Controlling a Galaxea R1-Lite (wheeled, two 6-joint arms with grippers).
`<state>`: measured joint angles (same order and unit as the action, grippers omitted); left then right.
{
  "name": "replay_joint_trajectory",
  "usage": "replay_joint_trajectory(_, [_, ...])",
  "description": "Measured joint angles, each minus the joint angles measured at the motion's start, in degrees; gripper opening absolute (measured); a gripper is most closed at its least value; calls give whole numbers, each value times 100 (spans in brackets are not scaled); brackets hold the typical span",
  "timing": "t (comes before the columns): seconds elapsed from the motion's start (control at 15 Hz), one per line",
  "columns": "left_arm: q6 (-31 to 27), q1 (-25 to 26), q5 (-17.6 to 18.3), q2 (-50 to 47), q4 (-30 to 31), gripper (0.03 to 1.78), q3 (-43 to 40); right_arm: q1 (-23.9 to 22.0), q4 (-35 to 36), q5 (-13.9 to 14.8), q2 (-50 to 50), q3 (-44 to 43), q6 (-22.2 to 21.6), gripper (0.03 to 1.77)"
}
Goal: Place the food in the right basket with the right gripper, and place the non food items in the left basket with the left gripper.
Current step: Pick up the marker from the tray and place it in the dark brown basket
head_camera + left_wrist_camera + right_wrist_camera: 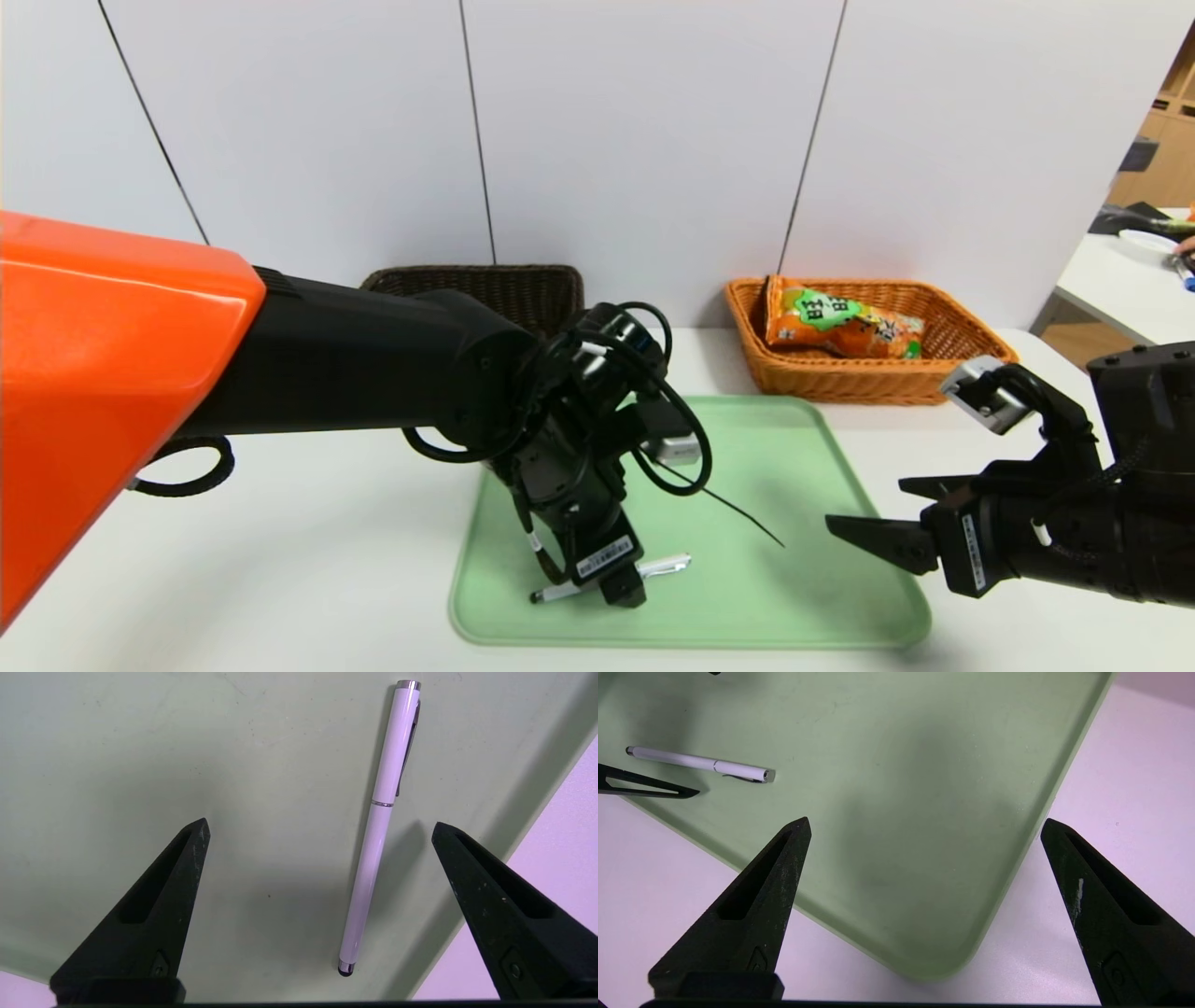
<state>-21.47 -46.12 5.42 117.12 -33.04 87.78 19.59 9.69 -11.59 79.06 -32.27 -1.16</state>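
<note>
Black left gripper [320, 828] hovering wide open over slim white pen [380, 812] on pale green tray [822, 523], seemingly untouched; lowering and closing coming next; right gripper [882, 518] idling open beside tray

Office-like lab room, plain white wall panels [644, 140], white worktable [280, 579], wooden shelving [1167, 140] at the side

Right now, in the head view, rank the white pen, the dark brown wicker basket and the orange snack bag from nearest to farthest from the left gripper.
1. White pen: on the green tray, right under the open left gripper.
2. Dark brown wicker basket: behind the gripper, at the wall.
3. Orange snack bag: far right, inside the orange-tan wicker basket.
</note>
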Motion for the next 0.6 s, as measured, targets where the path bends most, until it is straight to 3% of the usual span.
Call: replay_joint_trajectory(0.6, [85, -13, -2, 63, 7, 169, 41, -2, -2, -1, -87, 29, 4, 170])
